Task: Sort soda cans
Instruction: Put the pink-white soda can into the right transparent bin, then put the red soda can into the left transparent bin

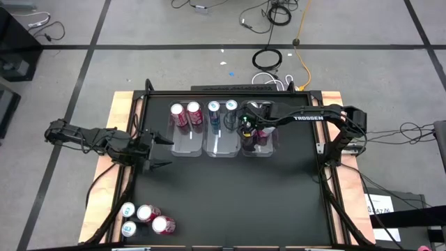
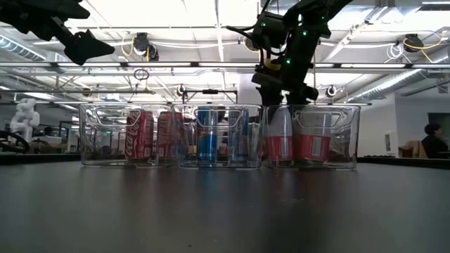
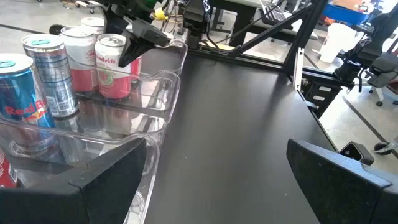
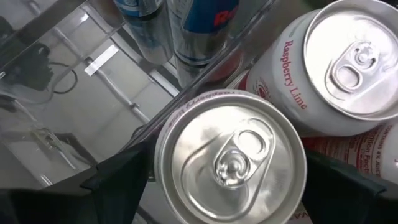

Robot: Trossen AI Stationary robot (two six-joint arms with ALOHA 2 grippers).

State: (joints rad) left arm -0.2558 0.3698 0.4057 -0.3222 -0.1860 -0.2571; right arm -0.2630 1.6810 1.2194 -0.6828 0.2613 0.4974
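Clear bins (image 1: 223,148) hold sorted cans; four more cans (image 1: 145,219) wait at the table's (image 1: 237,195) near left corner. Right pincer (image 4: 227,171) straddles a pink can (image 4: 231,158) in the right bin, jaws spread beside it, neighbours crowding close. Left pincer (image 1: 164,153) hangs open left of the bins.

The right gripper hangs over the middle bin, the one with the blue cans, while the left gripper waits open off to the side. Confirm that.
Wrong bin. In the high view the right gripper is over the right-hand bin, which holds the pink cans, not the middle bin with the blue cans. The left gripper does wait open at the side.
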